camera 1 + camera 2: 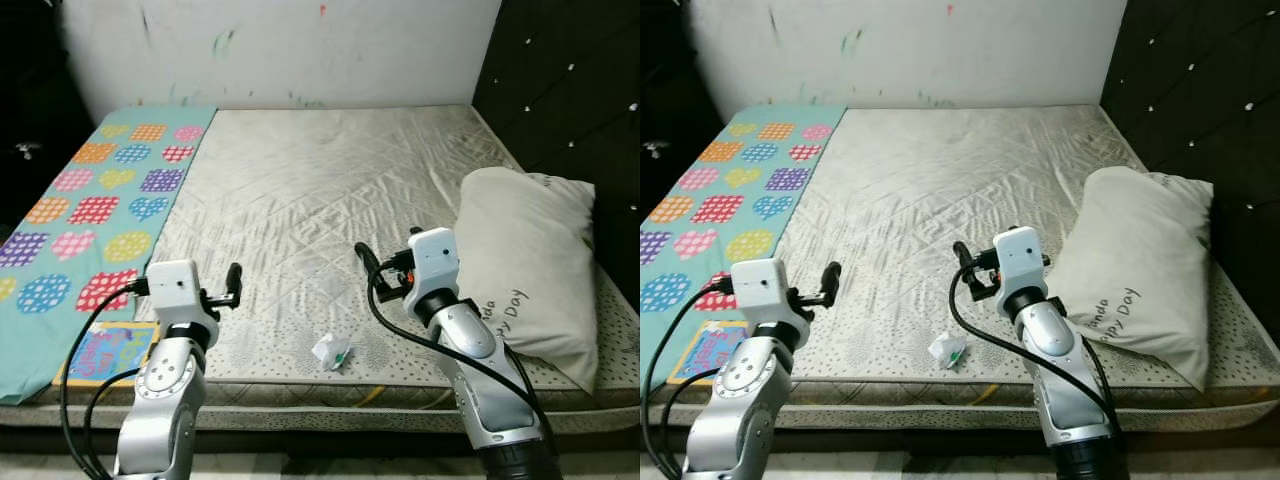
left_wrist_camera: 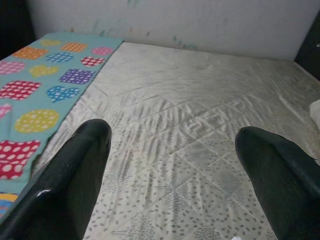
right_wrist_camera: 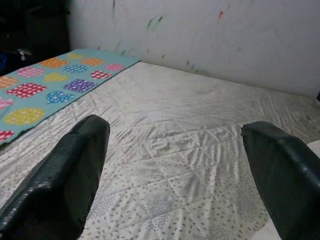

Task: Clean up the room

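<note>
Crumpled wrapper [image 1: 332,352] is lying near the mattress's [image 1: 330,190] front edge, between the two arms. Left gripper [image 2: 172,165] and right gripper [image 3: 175,165] are hovering above the bed, fingers spread wide, holding nothing. Reaching seems underway; next, one gripper likely needs lowering over the scrap.

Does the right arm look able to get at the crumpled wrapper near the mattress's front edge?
Probably yes. The crumpled wrapper lies alone on the bare mattress, just below and inward of the right gripper, whose jaws are open. Nothing lies between them.
</note>
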